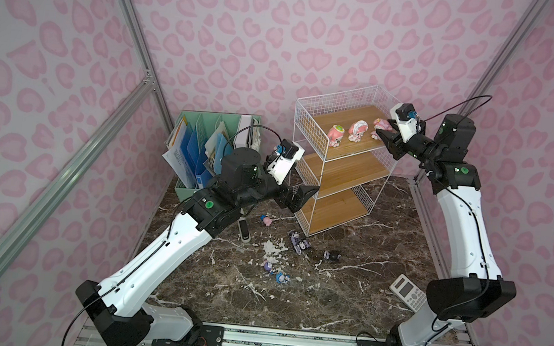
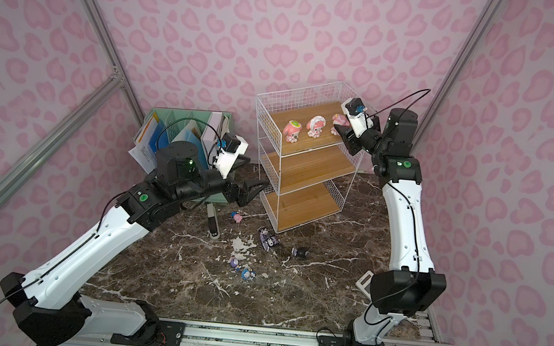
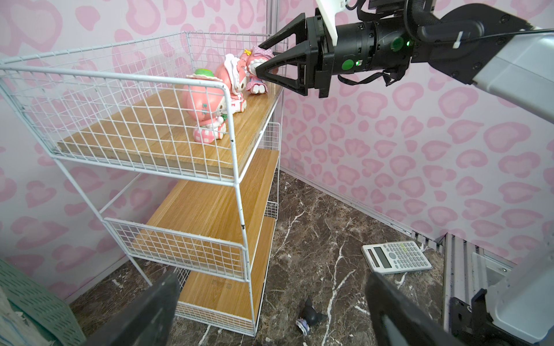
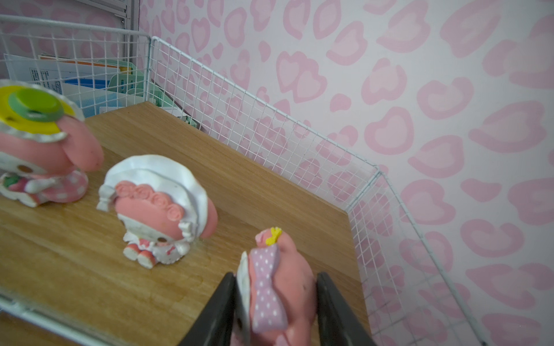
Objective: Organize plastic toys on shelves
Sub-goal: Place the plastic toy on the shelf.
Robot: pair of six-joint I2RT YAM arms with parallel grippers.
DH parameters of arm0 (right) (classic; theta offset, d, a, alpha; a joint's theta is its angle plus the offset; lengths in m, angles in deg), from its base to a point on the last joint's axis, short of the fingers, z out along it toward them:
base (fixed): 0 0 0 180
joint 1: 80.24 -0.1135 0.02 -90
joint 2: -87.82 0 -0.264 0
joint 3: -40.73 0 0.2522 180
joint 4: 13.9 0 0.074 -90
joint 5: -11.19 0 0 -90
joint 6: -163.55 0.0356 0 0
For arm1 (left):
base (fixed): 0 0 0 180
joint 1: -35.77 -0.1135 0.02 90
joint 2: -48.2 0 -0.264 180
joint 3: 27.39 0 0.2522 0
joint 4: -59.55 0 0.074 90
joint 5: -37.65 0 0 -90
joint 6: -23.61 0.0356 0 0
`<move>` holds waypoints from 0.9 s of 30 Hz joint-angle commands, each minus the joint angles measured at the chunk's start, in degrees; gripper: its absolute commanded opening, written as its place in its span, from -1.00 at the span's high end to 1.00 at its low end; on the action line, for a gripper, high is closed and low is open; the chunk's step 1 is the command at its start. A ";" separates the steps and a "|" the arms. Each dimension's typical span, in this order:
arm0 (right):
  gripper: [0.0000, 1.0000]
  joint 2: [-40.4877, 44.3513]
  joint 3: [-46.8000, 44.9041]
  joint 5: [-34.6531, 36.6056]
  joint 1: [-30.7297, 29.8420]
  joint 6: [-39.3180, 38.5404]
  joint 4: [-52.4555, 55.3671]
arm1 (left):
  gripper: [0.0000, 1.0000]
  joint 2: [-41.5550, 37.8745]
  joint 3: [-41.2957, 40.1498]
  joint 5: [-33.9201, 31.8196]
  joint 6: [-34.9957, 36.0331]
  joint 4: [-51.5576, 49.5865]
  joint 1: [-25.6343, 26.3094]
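Right gripper (image 3: 259,59) is up at the top board of the shelves (image 1: 346,170), which sit around 1 o'clock on the surface (image 1: 343,293). It's letting go of the pink toy with the purple bow (image 4: 269,287), right at that board's 3 o'clock end, in a row with the green-hat toy (image 1: 336,133) and the bonnet toy (image 1: 357,129). Left gripper (image 2: 254,192) hangs wide open and empty just off the shelves' 9 o'clock side. Dark pointy-eared toys (image 1: 298,242) and tiny toys (image 1: 267,266) lie loose near the middle of the surface, calculator (image 1: 408,292) at 4 o'clock.
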 commanded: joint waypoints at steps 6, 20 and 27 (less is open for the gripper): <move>-0.06 -0.46 0.33 -0.10 -0.05 -0.52 0.58 | -0.97 -0.69 -0.34 0.61 0.12 1.82 -0.01; -0.46 5.42 -6.02 0.22 1.72 1.15 -2.60 | -0.97 -1.43 -0.42 1.67 -0.41 1.92 -0.01; -0.47 6.81 -8.54 0.97 2.88 2.97 -5.28 | -0.97 -1.52 -0.42 1.84 -0.76 1.94 -0.02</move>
